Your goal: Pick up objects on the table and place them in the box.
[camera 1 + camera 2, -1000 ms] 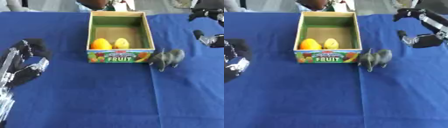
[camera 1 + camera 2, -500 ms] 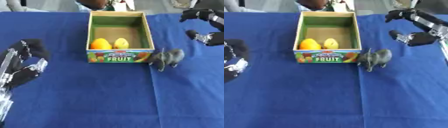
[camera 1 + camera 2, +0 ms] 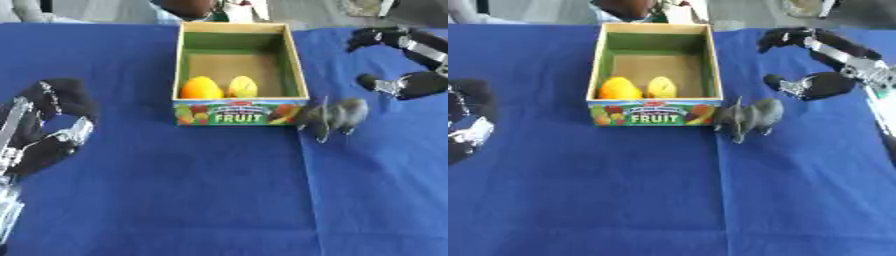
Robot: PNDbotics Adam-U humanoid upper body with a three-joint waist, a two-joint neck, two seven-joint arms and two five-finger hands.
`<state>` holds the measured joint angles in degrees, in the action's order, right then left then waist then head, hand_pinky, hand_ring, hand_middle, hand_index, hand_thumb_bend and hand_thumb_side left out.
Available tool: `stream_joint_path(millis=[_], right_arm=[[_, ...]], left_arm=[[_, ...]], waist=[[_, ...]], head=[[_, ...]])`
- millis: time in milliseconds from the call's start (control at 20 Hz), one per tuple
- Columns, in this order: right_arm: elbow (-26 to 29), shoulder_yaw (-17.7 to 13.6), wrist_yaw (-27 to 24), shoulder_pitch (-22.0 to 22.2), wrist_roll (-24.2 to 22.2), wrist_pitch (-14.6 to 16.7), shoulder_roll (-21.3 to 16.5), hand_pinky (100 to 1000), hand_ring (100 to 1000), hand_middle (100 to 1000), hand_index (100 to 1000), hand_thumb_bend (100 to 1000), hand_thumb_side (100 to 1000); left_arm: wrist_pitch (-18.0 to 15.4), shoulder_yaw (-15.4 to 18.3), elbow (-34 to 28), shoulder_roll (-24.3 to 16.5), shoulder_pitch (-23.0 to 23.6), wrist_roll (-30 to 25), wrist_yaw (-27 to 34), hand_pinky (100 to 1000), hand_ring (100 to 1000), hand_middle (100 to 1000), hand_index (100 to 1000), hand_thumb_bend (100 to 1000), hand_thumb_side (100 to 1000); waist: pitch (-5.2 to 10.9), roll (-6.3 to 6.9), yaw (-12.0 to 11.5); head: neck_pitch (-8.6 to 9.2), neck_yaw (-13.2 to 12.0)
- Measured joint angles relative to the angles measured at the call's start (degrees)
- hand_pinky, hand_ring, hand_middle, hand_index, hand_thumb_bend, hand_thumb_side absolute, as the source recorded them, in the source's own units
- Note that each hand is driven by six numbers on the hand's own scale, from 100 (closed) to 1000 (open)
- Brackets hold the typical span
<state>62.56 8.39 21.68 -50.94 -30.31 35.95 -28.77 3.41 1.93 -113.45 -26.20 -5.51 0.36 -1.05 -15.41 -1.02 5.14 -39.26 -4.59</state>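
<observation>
Two fruits already sit in the box [image 3: 297,65]: an orange one [image 3: 200,88] and a yellow one [image 3: 242,87], both at the near end, side by side.

Left eye view: a grey elephant toy [image 3: 333,116] stands upright on the blue tablecloth [image 3: 192,190], just beside the box's near right corner; I can't tell if it touches the box. It looks like the only loose object left. The right hand [image 3: 411,82] has come in from the upper right over the last second, moving left and toward the toy. It now hangs above and to the right of the elephant, near but still apart. Fingers spread with thumb apart from them, nothing held. The left hand [image 3: 48,132] is at the left edge, fingers relaxed, empty, unchanged from a second ago.

Right eye view: same layout, shifted. The elephant's trunk end hangs down beside the box's near right corner. The right hand's upper fingers [image 3: 794,36] arch over the cloth beside the box's right wall, with the lower part nearer the toy's back. The gap between hand and toy is clearly smaller than a second ago. The toy hasn't moved.

My read: this is the approach phase for the last pick. The hand needs to continue down-left and close around the elephant's body. Risk is nudging it against the box wall or tipping it, since it stands on narrow legs. Free floor is left in the far half of the box for the drop.
</observation>
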Motion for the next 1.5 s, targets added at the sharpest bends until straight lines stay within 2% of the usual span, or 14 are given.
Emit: stream_joint_path(millis=[500, 1150, 1500], right_arm=[[-1.88, 2.02, 8.45, 0.20, 2.59, 2.59, 0.96, 913, 1000, 777, 908, 317, 683], [-2.34, 4.09, 14.49, 1.35, 3.03, 3.03, 1.49, 915, 1000, 783, 906, 364, 758], [-3.05, 4.33, 18.10, 2.39, 3.62, 3.63, 1.41, 914, 875, 789, 907, 407, 789]], left_arm=[[-0.06, 0.00, 0.00, 0.01, -0.03, -0.13, 0.00, 663, 689, 620, 757, 269, 259], [0.04, 0.00, 0.00, 0.01, -0.04, -0.23, 0.00, 663, 690, 620, 756, 267, 263], [0.05, 0.00, 0.00, 0.05, -0.03, -0.22, -0.03, 663, 690, 621, 756, 266, 265]], waist=[[-0.10, 0.00, -0.06], [-0.11, -0.03, 0.03], [-0.12, -0.02, 0.16]], head=[[0.00, 0.27], [-0.01, 0.41], [-0.01, 0.38]])
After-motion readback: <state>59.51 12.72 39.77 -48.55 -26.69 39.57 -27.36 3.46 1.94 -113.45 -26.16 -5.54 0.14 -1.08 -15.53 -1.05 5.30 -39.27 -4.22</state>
